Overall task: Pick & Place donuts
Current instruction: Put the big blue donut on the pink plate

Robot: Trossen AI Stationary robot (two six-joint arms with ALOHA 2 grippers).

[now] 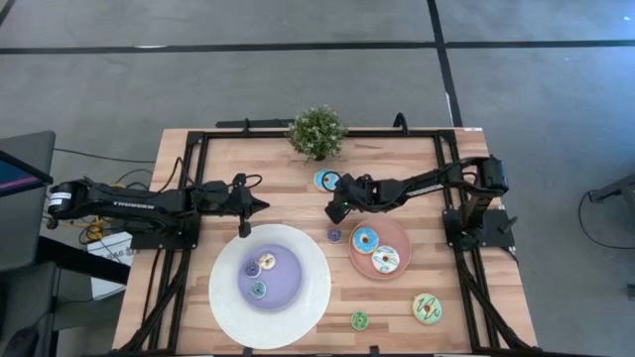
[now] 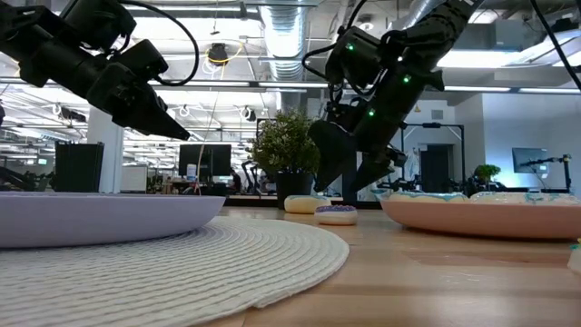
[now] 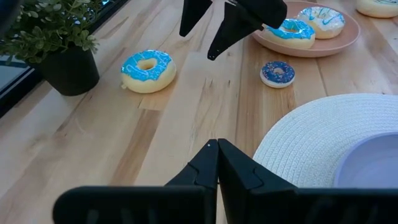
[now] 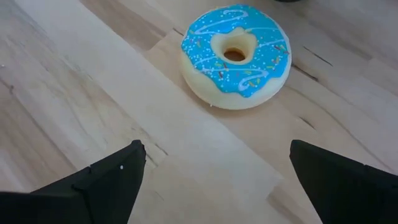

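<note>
Beside the blue donut (image 4: 236, 55), right tool (image 1: 336, 210) hangs open.

You're looking at a blue-iced donut (image 4: 236, 55) with white squiggles and coloured sprinkles, cream sides showing. A tiny donut (image 3: 277, 73) is wearing dark blue-purple icing with speckles. The round plate (image 1: 400, 268) is showing pink, carrying two donuts (image 1: 375, 250) iced blue and white. The other plate (image 1: 301, 312) is showing purple, on a white ribbed placemat. A green-iced tiny donut (image 1: 359, 319) and a green-and-white one (image 1: 428, 308) are sitting on light wood table (image 1: 288, 193). Both arms are showing black; the plant (image 1: 317, 132) green.
</note>
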